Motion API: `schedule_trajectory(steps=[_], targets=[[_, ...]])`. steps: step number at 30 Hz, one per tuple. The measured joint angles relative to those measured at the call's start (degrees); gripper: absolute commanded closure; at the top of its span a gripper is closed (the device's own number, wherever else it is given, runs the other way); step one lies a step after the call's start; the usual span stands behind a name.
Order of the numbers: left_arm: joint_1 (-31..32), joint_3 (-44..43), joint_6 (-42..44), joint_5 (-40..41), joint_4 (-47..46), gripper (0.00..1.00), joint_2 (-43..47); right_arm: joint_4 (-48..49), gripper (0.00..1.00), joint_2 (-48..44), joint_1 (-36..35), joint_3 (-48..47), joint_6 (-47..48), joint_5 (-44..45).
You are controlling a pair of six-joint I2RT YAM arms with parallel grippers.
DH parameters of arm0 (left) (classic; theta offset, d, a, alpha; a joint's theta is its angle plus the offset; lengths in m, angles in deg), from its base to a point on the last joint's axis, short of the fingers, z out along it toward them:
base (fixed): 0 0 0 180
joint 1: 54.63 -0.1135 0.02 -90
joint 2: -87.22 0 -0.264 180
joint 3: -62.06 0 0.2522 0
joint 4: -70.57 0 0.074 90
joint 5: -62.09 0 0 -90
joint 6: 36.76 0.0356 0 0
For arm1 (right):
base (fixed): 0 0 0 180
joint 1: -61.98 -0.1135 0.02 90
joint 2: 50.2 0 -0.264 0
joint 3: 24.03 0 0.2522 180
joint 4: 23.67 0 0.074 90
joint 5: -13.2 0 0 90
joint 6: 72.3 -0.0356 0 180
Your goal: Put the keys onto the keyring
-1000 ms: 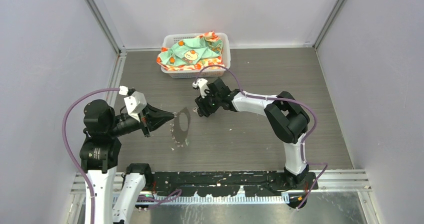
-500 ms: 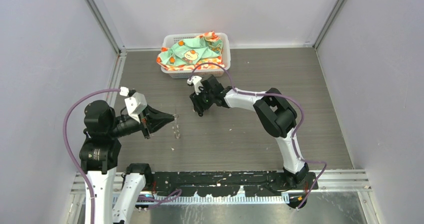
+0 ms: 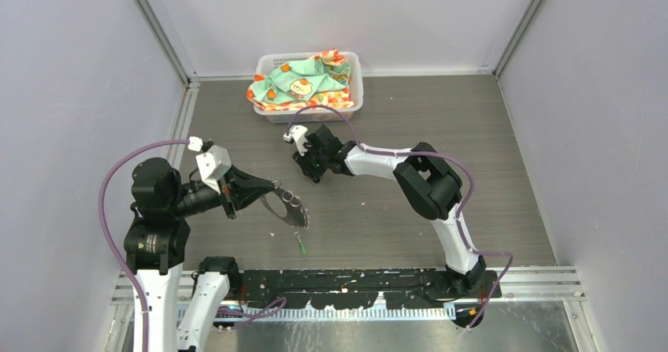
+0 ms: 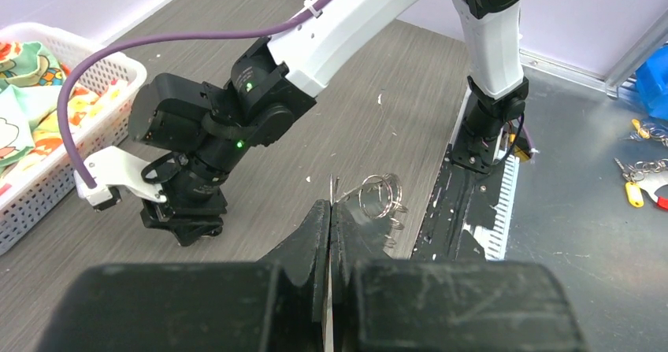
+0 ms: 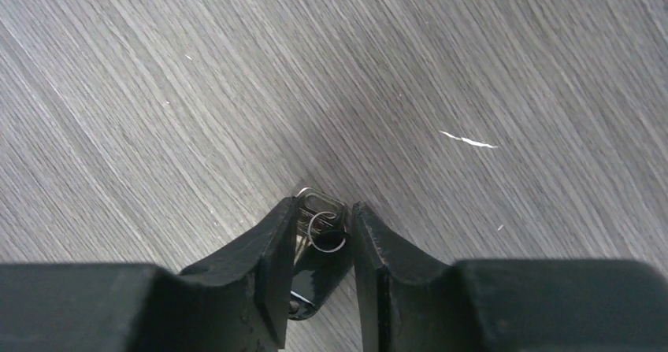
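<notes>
The left gripper (image 4: 331,210) clenches the floppy silver-grey keyring (image 3: 295,213) while the right gripper (image 5: 323,207), at its one o'clock, is closing around the black-headed metal key (image 5: 313,273), which a slack pinch may drop beside the green-headed key (image 3: 302,246) lying at six o'clock.

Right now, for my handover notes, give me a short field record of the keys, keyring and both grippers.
left gripper: shut on the keyring
right gripper: jaws flanking the black-headed key, grip uncertain
green-headed key: just nearer than the keyring, attachment unclear
white basket: far side, holding patterned cloth
</notes>
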Motion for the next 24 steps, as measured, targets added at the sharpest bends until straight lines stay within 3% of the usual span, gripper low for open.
schedule_trajectory(steps=[3, 8, 16, 24], targets=[[0.0, 0.0, -0.42, 0.0, -0.09, 1.0, 0.0, 0.2, 0.75, -0.02, -1.03, 0.0, 1.2, 2.36], [0.0, 0.0, -1.27, 0.02, -1.18, 1.0, 0.0, 0.44, 0.98, -0.04, -2.21, 0.0, 2.97, 5.99], [0.0, 0.0, -2.32, -0.15, -2.58, 1.0, 0.0, 0.42, 0.99, -3.72, -2.29, 4.74, 3.19, 7.91], [0.0, 0.0, -2.64, -1.29, -3.1, 1.0, 0.02, -1.6, 0.99, -19.74, -2.01, 17.4, -0.09, 4.55]])
